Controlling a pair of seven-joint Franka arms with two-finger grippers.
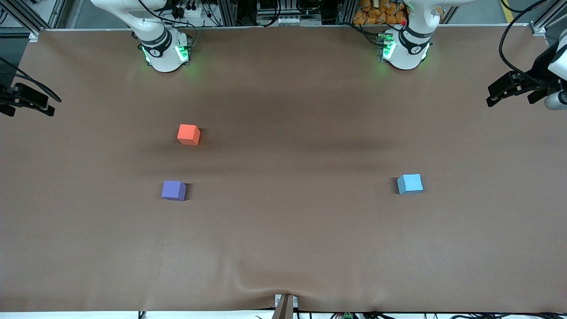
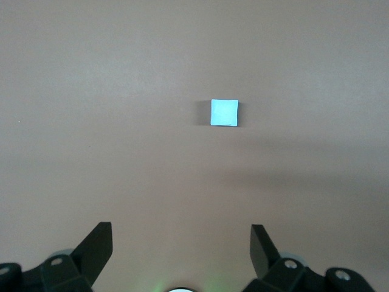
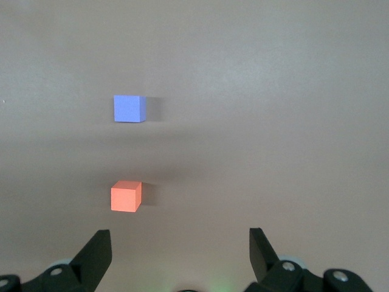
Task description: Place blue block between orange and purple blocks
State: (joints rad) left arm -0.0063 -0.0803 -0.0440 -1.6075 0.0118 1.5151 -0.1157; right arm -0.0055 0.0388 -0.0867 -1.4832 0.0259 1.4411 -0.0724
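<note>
The blue block (image 1: pixel 409 184) sits alone toward the left arm's end of the table; it also shows in the left wrist view (image 2: pixel 224 113). The orange block (image 1: pixel 188 134) and the purple block (image 1: pixel 173 190) sit toward the right arm's end, the purple one nearer the front camera, with a gap between them. Both show in the right wrist view, the orange block (image 3: pixel 126 196) and the purple block (image 3: pixel 129 109). My left gripper (image 1: pixel 511 94) (image 2: pixel 180 234) is open, empty and high over the table. My right gripper (image 1: pixel 26 106) (image 3: pixel 179 238) is open, empty and high too.
The brown table cover (image 1: pixel 283 230) has a wrinkle at its front edge by a small mount (image 1: pixel 285 305). The two arm bases (image 1: pixel 165 51) (image 1: pixel 405 48) stand along the table's back edge.
</note>
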